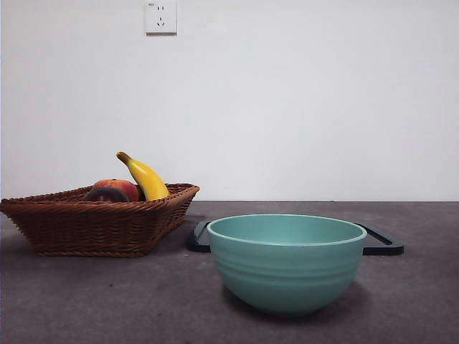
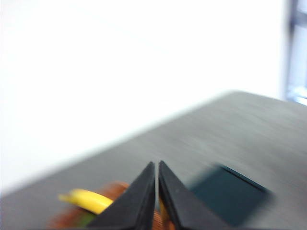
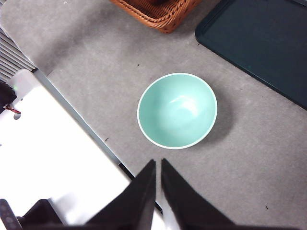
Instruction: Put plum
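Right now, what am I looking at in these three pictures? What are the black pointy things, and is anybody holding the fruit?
This is a robot with two arms at a table. The black pointy things are its tools for grabbing. One picture looks level across the table. The other two come from cameras on the robot's wrists, so each shows its own tool: the left tool and the right tool. Both are shut and hold nothing.

On the grey table stands a woven basket with a yellow banana, a red-orange fruit and a dark plum inside. Nearer the camera is a green bowl, empty as the right wrist camera sees from above. Behind it lies a dark flat tray. No arm shows in the level picture.
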You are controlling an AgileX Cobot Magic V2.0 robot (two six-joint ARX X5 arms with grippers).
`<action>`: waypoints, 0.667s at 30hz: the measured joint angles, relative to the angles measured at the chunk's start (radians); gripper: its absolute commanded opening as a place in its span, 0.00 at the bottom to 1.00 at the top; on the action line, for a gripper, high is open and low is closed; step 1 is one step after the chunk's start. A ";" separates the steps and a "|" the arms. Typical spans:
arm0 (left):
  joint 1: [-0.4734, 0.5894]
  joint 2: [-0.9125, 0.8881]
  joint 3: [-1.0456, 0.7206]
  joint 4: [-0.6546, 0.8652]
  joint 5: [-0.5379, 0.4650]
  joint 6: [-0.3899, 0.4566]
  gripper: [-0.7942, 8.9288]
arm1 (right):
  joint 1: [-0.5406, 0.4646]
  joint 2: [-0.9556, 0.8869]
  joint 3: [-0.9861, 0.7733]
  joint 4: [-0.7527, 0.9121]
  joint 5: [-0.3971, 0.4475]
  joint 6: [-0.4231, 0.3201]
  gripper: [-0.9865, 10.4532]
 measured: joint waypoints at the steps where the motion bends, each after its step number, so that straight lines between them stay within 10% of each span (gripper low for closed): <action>1: 0.019 -0.037 -0.034 0.039 -0.035 0.003 0.09 | 0.000 0.000 0.000 0.000 0.000 0.000 0.09; 20: 0.147 -0.490 -0.625 0.130 -0.311 0.036 0.09 | 0.000 0.000 0.000 0.000 0.000 0.000 0.09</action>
